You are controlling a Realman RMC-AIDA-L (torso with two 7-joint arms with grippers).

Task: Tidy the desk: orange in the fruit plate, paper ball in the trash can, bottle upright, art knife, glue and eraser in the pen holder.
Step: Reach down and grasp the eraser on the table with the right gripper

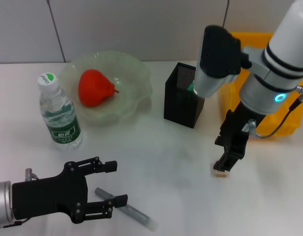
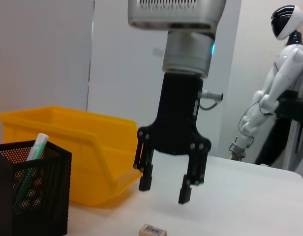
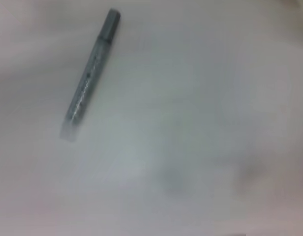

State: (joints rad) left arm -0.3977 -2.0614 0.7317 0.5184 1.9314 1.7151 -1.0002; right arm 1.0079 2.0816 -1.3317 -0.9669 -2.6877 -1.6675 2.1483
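Directly beneath the right claw (image 1: 229, 158), on the bare tabletop (image 1: 181, 157), lies the eraser (image 1: 220, 172). In the left wrist view the same claw (image 2: 165, 188) hangs with its two fingers spread apart and nothing between them, while the eraser (image 2: 153, 230) sits on the surface a short way below the fingertips and slightly to one side of the gap, not touching either. The coming move seems to turn on that small offset: the claw likely needs to centre over the block and then drop straight down so the fingers straddle it. The block looks small and low, so a misaligned descent could nudge it away.

The right arm is plainly the nearer one for this piece. The pen holder (image 1: 183, 102), where the eraser belongs, stands close by toward the robot's left of the claw, with the yellow trash can (image 1: 262, 86) behind the arm.

The left claw (image 1: 100, 189) is low at the near edge, open and empty, just beside a grey pen-like stick (image 1: 126, 209) that lies slantwise on the tabletop. I cannot tell whether it is the knife or the glue.

The orange (image 1: 95, 87) sits in the fruit plate (image 1: 134, 66), and the bottle (image 1: 59, 114) stands upright beside it.
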